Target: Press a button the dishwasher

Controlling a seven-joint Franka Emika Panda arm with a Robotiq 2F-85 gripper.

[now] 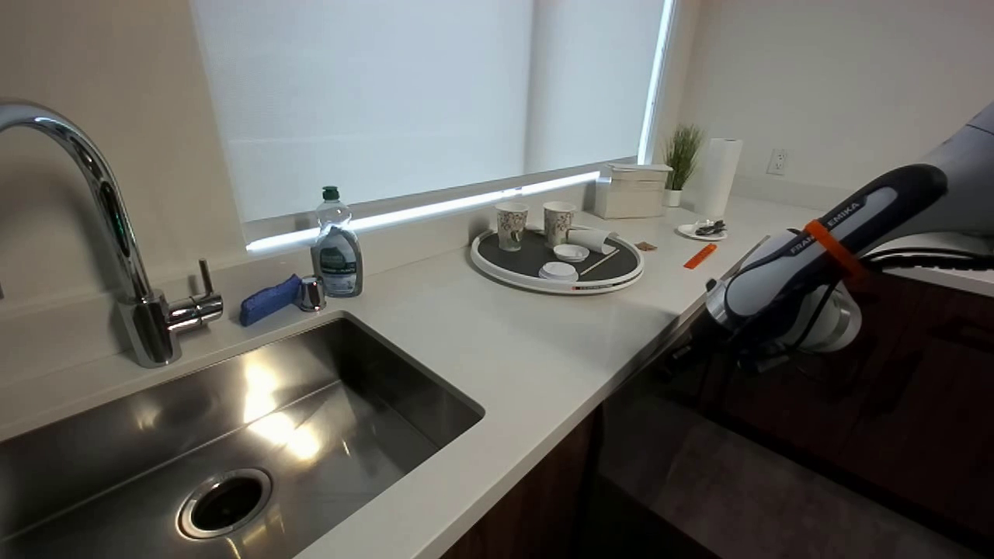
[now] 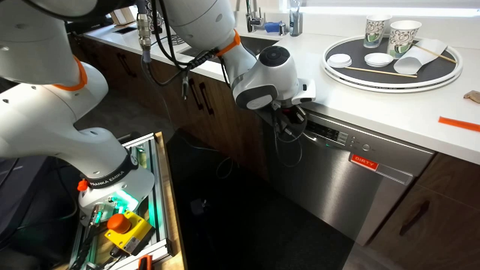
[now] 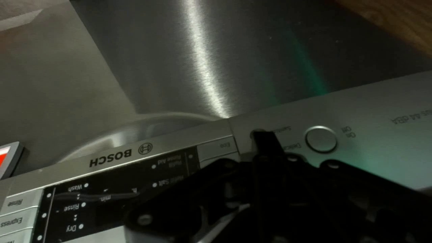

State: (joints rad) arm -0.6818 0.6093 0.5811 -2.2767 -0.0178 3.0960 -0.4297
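The dishwasher [image 2: 330, 187] has a brushed steel front under the counter in an exterior view. Its control panel [image 3: 202, 135] fills the lower wrist view, with lettering upside down. The round On/Off button [image 3: 321, 139] shows right of my fingertips. The Eco button [image 3: 219, 146] is to their left. My gripper [image 3: 266, 138] is shut and empty, its dark fingers together. The tips cover part of a small round spot beside the Sanitize label; contact cannot be told. In an exterior view my gripper [image 1: 683, 353] is dark, just off the counter's front edge. Its fingertips are hidden in the remaining view.
A red DIRTY sign [image 2: 363, 162] is on the dishwasher front. The counter edge [image 2: 375, 131] overhangs the panel. A round tray [image 2: 393, 89] holds cups and lids. The sink [image 1: 326, 419] lies beside it. Loose cables [image 2: 277, 150] hang by my wrist.
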